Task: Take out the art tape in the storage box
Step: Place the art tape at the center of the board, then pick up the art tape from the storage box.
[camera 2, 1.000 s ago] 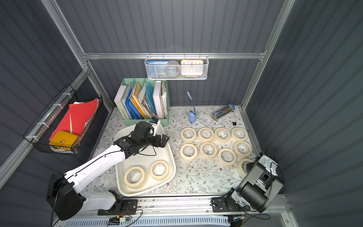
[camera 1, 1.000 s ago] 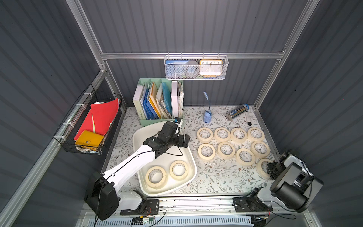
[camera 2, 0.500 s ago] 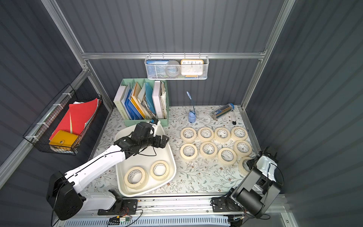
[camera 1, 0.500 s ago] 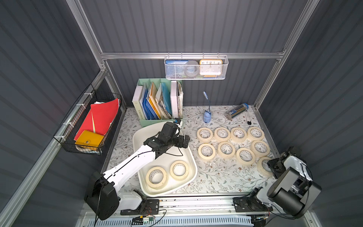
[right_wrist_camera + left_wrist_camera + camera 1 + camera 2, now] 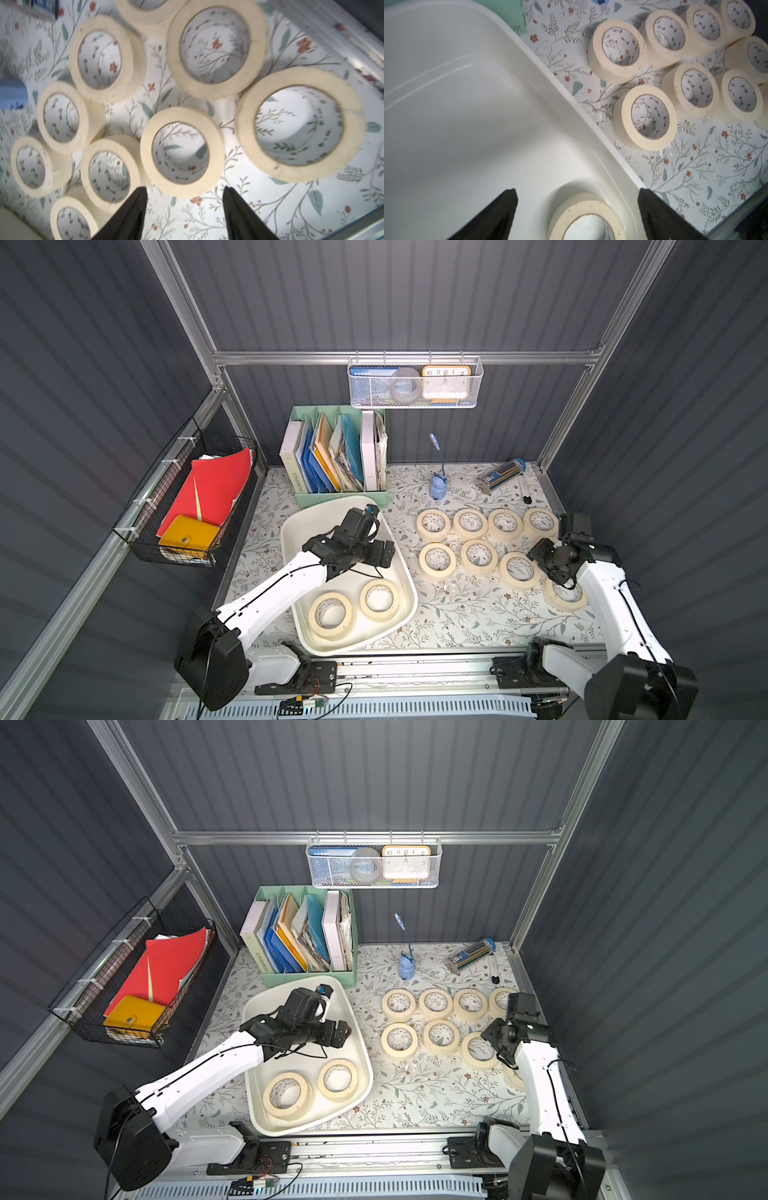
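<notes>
The storage box [image 5: 305, 529] is a shallow white tub at the front left of the mat. Two cream art tape rolls [image 5: 313, 624] [image 5: 394, 601] lie flat in its near end. My left gripper [image 5: 384, 556] hovers open over the box's middle. In the left wrist view one roll [image 5: 587, 204] lies below and between the open left gripper [image 5: 576, 191], untouched. Several more rolls [image 5: 478, 571] lie in two rows on the mat. My right gripper [image 5: 538, 559] [image 5: 184, 188] hangs open and empty above them. One roll [image 5: 561, 608] is partly hidden under the right arm.
A mint-green file organiser [image 5: 340, 456] stands just behind the box. A blue clip lamp [image 5: 437, 489], a pencil tube [image 5: 500, 475] and a pen [image 5: 524, 489] lie at the back right. A white mesh basket [image 5: 415, 383] hangs on the back rail and a black wire basket [image 5: 187, 506] on the left wall.
My right gripper has opened, left a roll at the front right of the mat, and swung back and left over the rows. The left arm has barely moved.
</notes>
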### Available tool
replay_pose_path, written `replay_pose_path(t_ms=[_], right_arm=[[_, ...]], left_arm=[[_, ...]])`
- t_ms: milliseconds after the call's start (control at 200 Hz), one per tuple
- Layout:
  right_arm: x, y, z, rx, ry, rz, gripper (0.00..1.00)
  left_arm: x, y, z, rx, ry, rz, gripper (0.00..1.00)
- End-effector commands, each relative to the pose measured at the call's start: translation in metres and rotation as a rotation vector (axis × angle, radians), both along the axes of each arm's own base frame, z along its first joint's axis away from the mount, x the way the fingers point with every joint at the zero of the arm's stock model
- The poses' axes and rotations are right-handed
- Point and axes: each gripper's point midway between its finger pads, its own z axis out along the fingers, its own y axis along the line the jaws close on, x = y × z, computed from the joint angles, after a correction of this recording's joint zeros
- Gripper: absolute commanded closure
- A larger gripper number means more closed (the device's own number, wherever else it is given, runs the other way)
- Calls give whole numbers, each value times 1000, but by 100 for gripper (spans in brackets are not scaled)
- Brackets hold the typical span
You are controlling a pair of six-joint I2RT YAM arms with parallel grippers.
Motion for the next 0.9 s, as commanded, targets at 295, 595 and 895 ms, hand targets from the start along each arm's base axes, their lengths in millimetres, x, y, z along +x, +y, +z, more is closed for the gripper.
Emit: replay_pose_path(t_ms=[295, 595, 895], right_arm=[[17, 104, 14, -9, 171, 455, 35], [26, 164, 10, -27, 246, 683, 35], [26, 196, 14, -14, 222, 747, 35]], left_arm=[[-62, 21, -72, 80, 343, 19, 9], [-71, 18, -108, 83, 420, 10, 22], [-66, 14, -130, 98, 444, -7, 40]])
